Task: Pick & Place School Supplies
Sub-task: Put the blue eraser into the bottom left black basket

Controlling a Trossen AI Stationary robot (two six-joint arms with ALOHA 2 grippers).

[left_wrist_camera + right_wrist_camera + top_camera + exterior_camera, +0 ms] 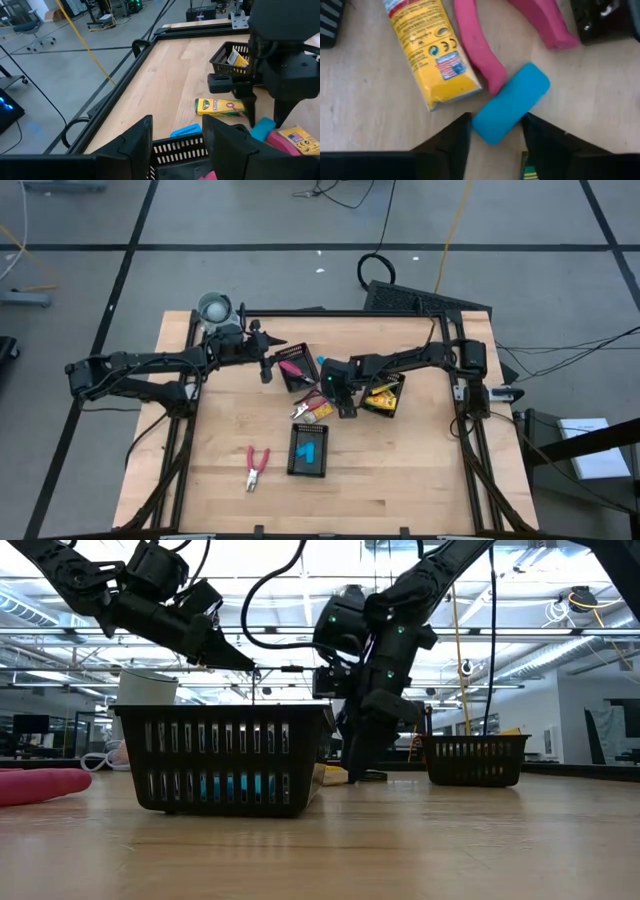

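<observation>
Right arm is reaching in from 3 o'clock toward table centre, wrist pointing straight down. Right gripper (pixel 492 131) is sitting low over a light-blue oblong piece (pixel 511 103), fingers parted on either side of its end, not clamping it. The piece is lying flat on the wood, touching a red plier handle (pixel 479 46) (a yellow block (pixel 426 47) just beside). Left arm is hanging at 10 o'clock above a black tray (pixel 296 368); left gripper (pixel 177 137) is part open, holding nothing.
</observation>
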